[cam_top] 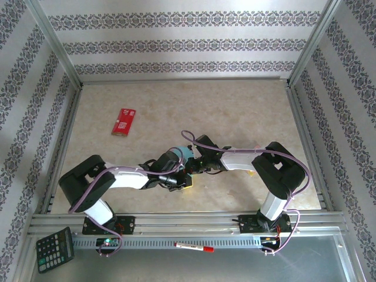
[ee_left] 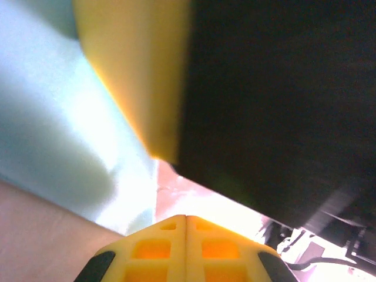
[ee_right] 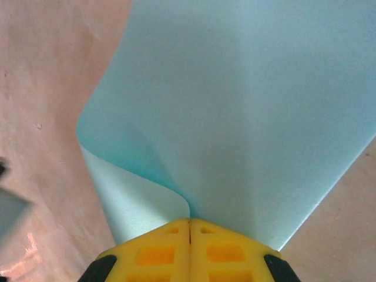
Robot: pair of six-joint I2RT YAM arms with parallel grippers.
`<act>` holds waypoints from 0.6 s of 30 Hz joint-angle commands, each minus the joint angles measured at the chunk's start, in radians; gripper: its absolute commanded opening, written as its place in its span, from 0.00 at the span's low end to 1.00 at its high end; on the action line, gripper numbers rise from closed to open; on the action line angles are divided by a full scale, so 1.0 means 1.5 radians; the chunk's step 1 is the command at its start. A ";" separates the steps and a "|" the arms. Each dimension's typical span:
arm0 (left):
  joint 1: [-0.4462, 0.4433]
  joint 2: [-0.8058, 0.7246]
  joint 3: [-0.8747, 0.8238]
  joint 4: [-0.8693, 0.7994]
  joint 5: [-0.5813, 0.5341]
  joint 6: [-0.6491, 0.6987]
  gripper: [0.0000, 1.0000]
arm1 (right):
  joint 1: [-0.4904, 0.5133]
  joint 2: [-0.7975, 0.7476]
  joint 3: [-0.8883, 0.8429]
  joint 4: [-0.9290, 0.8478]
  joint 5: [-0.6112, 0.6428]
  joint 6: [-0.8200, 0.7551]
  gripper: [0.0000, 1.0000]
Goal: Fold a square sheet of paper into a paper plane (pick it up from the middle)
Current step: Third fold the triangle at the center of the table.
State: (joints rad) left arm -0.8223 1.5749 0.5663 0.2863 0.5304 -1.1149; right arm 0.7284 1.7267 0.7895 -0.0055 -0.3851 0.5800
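– Paper: which way did the square sheet of paper (ee_right: 235,106) lie from our right claw (ee_right: 189,222)?
– Straight ahead, fanning outward. We had that claw clamped on its near fold. Thin, smooth, teal, one flap curling left above the worktop (ee_right: 47,88).
– And our left claw (ee_left: 186,218)?
– Closed too, with the sheet just ahead-left. We couldn't tell whether it gripped.

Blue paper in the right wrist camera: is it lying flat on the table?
No, the square sheet of paper bends over itself, pinched in the shut right gripper.
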 commanded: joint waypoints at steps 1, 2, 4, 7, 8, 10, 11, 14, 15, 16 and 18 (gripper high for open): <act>0.039 -0.050 -0.021 -0.012 -0.002 0.016 0.00 | -0.001 0.036 -0.036 -0.083 0.049 0.003 0.00; 0.049 -0.053 -0.018 -0.021 -0.001 0.023 0.00 | -0.002 0.037 -0.036 -0.082 0.049 0.003 0.00; 0.066 -0.047 -0.012 -0.037 0.005 0.034 0.00 | -0.001 0.037 -0.036 -0.081 0.048 0.004 0.00; 0.087 -0.037 -0.011 -0.030 0.015 0.035 0.00 | -0.002 0.036 -0.035 -0.082 0.048 0.004 0.00; 0.090 -0.036 -0.005 -0.039 0.015 0.043 0.00 | -0.002 0.036 -0.034 -0.082 0.048 0.003 0.00; 0.095 -0.034 0.006 -0.061 0.012 0.059 0.00 | -0.001 0.037 -0.032 -0.082 0.048 0.002 0.00; 0.097 -0.032 0.008 -0.063 0.010 0.062 0.00 | -0.002 0.038 -0.031 -0.082 0.047 0.003 0.00; 0.102 -0.014 0.015 -0.057 0.018 0.068 0.00 | -0.002 0.039 -0.030 -0.083 0.047 0.003 0.00; 0.103 -0.006 0.018 -0.054 0.022 0.068 0.00 | -0.001 0.038 -0.031 -0.082 0.048 0.003 0.00; 0.103 0.001 0.018 -0.046 0.022 0.067 0.00 | -0.002 0.038 -0.032 -0.082 0.048 0.003 0.00; 0.106 0.015 0.019 -0.038 0.023 0.069 0.00 | -0.001 0.037 -0.032 -0.082 0.048 0.003 0.00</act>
State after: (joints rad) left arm -0.6781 1.5703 0.5697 0.2382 0.5488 -1.0481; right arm 0.7284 1.7267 0.7891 -0.0029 -0.3862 0.5800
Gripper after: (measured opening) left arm 0.049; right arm 0.040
